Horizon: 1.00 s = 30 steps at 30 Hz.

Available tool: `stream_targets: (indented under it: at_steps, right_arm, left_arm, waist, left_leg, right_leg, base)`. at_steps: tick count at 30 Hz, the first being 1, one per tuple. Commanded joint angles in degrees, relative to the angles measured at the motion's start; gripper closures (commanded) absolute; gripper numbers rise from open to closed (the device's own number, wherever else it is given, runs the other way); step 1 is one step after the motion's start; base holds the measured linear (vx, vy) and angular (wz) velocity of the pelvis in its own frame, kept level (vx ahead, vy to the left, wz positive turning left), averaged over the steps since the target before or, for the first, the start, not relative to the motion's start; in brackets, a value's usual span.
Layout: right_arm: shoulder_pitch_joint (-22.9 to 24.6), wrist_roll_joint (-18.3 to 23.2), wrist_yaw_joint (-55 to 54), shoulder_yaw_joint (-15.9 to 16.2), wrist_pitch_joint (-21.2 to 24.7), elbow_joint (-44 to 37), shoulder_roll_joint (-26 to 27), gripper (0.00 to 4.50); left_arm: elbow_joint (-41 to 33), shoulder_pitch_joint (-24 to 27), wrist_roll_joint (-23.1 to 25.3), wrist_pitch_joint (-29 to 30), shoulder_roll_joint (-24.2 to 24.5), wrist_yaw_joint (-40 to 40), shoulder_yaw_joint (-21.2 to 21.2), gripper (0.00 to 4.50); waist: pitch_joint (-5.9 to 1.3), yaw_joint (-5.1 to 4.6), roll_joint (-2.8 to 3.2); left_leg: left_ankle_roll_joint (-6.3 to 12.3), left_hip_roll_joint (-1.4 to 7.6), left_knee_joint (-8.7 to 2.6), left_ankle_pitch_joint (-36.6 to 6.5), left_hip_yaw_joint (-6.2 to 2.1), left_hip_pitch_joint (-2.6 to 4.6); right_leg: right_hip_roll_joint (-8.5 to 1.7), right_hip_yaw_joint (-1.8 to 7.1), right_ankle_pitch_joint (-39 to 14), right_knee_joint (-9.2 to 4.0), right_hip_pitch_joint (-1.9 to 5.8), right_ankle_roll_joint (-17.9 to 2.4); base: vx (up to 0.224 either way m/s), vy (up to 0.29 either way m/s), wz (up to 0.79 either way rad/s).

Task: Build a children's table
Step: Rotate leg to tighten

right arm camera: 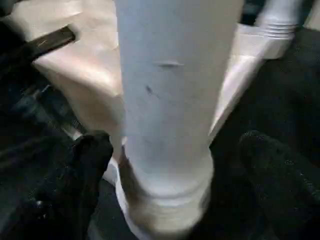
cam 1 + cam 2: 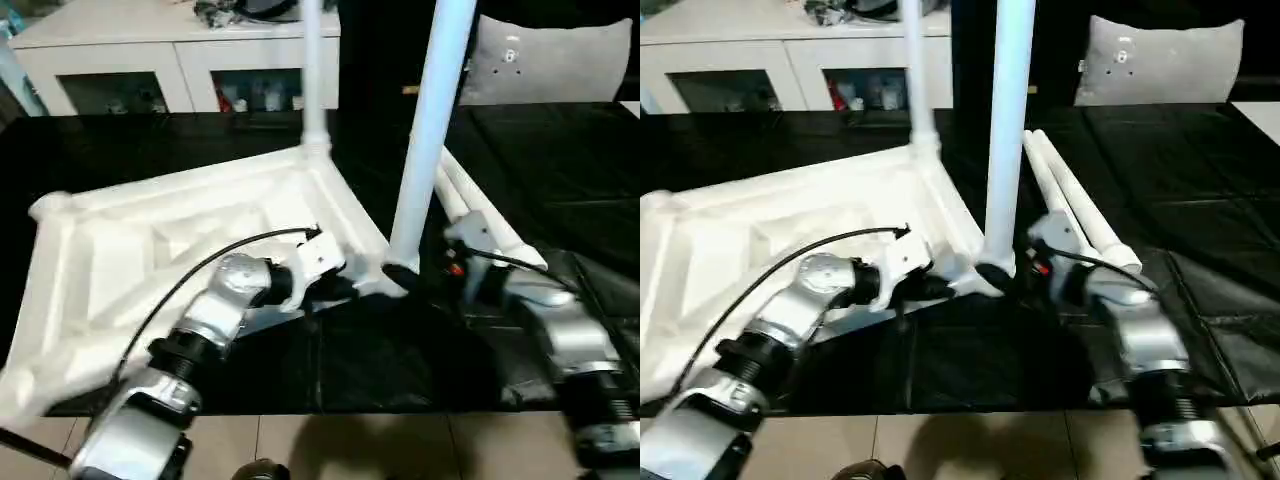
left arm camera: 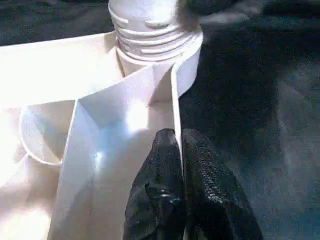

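My left claw (image 3: 177, 150) pinches the rim of the top (image 2: 150, 240), upside down on the counter (image 2: 560, 170). Right claw (image 1: 175, 175) sits released around the near leg (image 2: 430, 130); I'd keep it plumb while seating.

table top (image 2: 180, 240): 1 | legs: 4, with 2 upright in corner sockets (image 2: 313, 70) (image 2: 432, 120) and 2 lying on the black surface (image 2: 1060, 190) (image 2: 1085, 200) | cabinet (image 2: 170, 50): 1 | grey cushion (image 2: 550, 60): 1
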Motion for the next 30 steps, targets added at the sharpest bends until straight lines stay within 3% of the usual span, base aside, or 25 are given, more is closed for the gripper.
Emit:
stream_targets:
  at_steps: [1, 7, 9, 15, 25, 30]
  right_arm:
    - [0.34, 1.04, 4.78, 1.19, 0.08, -2.44, -1.51, 0.05]
    - [0.17, 3.29, 13.15, 2.89, 1.16, -3.84, -4.52, 0.05]
    - [0.1, 4.09, 14.79, 3.22, 2.14, -4.18, -4.92, 0.22]
    - [0.15, 5.4, 18.39, 4.2, 4.87, -5.44, -5.11, 0.77]
    - [0.73, 6.64, 20.45, 5.1, 6.97, -6.71, -5.24, 1.67]
    - [0.77, 6.54, 20.63, 5.09, 7.35, -6.88, -4.76, 2.13]
  left_arm:
    - [-0.05, -1.94, -0.43, -2.95, 0.74, -4.52, -1.93, 4.5]
    - [1.8, -2.64, -0.25, -7.55, 2.91, -11.3, -3.94, 4.5]
    - [2.36, -2.8, -0.16, -8.61, 3.23, -12.71, -4.39, 4.5]
    - [2.74, -2.85, -0.25, -10.49, 4.33, -16.92, -5.13, 4.5]
    - [4.16, -2.9, -0.58, -12.28, 5.09, -18.41, -4.82, 4.5]
    - [4.84, -2.91, -0.44, -12.62, 5.25, -17.92, -4.48, 4.5]
  waist:
    - [-4.17, 0.03, -0.62]
    - [-4.26, 0.47, -0.58]
    - [-4.3, 0.68, -0.73]
    - [-4.31, 1.09, -0.44]
    - [-4.39, 1.11, -0.97]
    - [-4.36, 1.13, -0.67]
  left_leg:
    - [4.4, 3.76, -3.75, -14.78, -1.91, 1.37]
    - [4.69, 3.86, -3.62, -14.44, -1.88, 1.46]
    - [4.97, 3.95, -3.62, -13.83, -1.89, 1.47]
    - [4.12, 4.07, -3.69, -14.31, -1.94, 1.59]
    - [4.3, 4.01, -3.57, -12.96, -1.86, 1.46]
    - [3.94, 4.07, -3.62, -13.44, -1.91, 1.58]
  right_leg:
    - [-4.5, 2.56, -15.64, -4.86, 2.76, -10.63]
    - [-4.59, 2.53, -14.97, -4.71, 2.65, -11.73]
    - [-4.55, 2.55, -14.44, -4.59, 2.71, -11.78]
    - [-4.7, 2.57, -14.61, -4.46, 2.6, -12.3]
    - [-4.75, 2.56, -14.5, -4.41, 2.65, -12.0]
    - [-4.73, 2.55, -15.13, -4.44, 2.56, -11.83]
  base:
    - [0.0, 0.0, 0.0]
    - [0.0, 0.0, 0.0]
    - [0.0, 0.0, 0.0]
    - [0.0, 0.0, 0.0]
    - [0.0, 0.0, 0.0]
    - [0.0, 0.0, 0.0]
